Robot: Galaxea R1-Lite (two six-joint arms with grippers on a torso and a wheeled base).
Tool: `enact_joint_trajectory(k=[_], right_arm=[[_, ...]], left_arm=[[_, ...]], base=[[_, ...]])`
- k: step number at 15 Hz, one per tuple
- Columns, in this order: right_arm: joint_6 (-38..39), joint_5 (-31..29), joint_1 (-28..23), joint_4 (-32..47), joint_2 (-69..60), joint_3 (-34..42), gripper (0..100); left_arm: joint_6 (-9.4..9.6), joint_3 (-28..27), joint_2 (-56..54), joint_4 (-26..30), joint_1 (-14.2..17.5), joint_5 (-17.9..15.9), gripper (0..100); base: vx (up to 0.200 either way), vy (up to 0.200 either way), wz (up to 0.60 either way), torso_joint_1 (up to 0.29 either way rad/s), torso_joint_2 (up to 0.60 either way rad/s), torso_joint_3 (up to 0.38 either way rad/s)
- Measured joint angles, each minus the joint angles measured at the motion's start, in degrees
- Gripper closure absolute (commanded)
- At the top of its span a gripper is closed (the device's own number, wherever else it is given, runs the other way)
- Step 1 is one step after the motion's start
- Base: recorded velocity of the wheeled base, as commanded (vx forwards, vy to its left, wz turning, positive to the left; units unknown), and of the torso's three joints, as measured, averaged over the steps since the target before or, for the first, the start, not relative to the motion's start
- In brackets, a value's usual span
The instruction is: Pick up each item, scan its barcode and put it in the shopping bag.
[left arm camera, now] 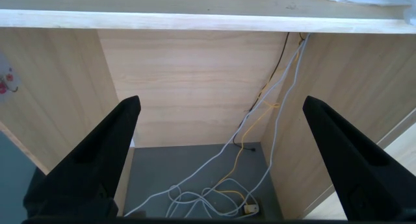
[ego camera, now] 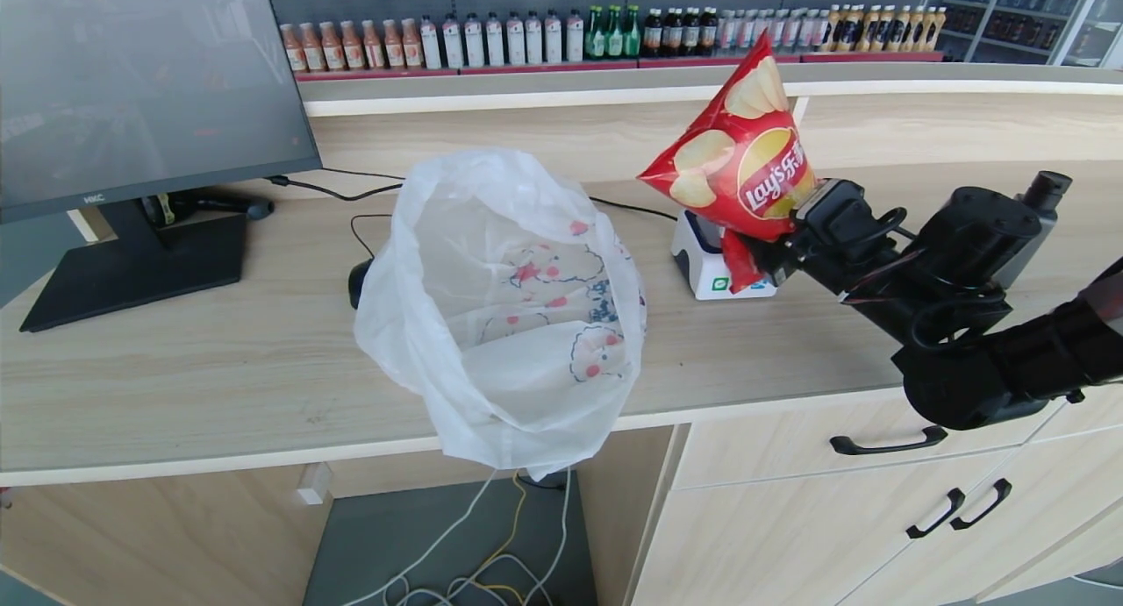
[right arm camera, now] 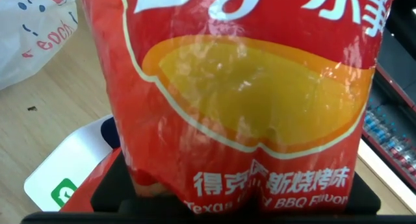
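My right gripper (ego camera: 794,224) is shut on the lower part of a red bag of chips (ego camera: 737,163), holding it upright in the air just above a small white barcode scanner (ego camera: 706,268) on the counter. In the right wrist view the chips bag (right arm camera: 240,87) hangs directly over the white scanner (right arm camera: 71,178). A white plastic shopping bag (ego camera: 509,299) with a cartoon print stands open at the counter's front edge, left of the chips. My left gripper (left arm camera: 218,159) is open, below counter height, facing the recess under the counter.
A dark monitor (ego camera: 132,80) on a black stand occupies the counter's left end. A black mouse (ego camera: 358,283) and cables lie behind the shopping bag. Loose cables (left arm camera: 221,185) lie on the floor of the recess. Drawers with black handles (ego camera: 886,444) sit below at right.
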Motion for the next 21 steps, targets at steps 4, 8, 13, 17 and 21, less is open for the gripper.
enact_joint_trajectory(k=[4,8,13,17,21], right_arm=[[0.04,0.05,0.02,0.29,0.02,-0.17,100],[0.04,0.00,0.24,0.33,0.02,-0.20,100],[0.44,-0.02,0.55,0.40,-0.24,0.05,100],[5.64,-0.39,1.82,0.51,-2.61,0.33,100],[12.08,-0.55,2.15,0.24,-8.00,3.96,100]], left_arm=[[0.00,0.00,0.00,0.00,0.05,0.00,0],[0.00,0.00,0.00,0.00,0.00,0.00,0],[0.01,0.00,0.00,0.00,0.07,0.02,0],[0.00,0.00,0.00,0.02,0.05,0.00,0],[0.00,0.00,0.00,0.00,0.00,0.00,0]], base=[[0.000,0.000,0.00,0.000,0.00,0.000],[0.000,0.000,0.00,0.000,0.00,0.000],[0.000,0.000,0.00,0.000,0.00,0.000],[0.000,0.000,0.00,0.000,0.00,0.000],[0.000,0.000,0.00,0.000,0.00,0.000]])
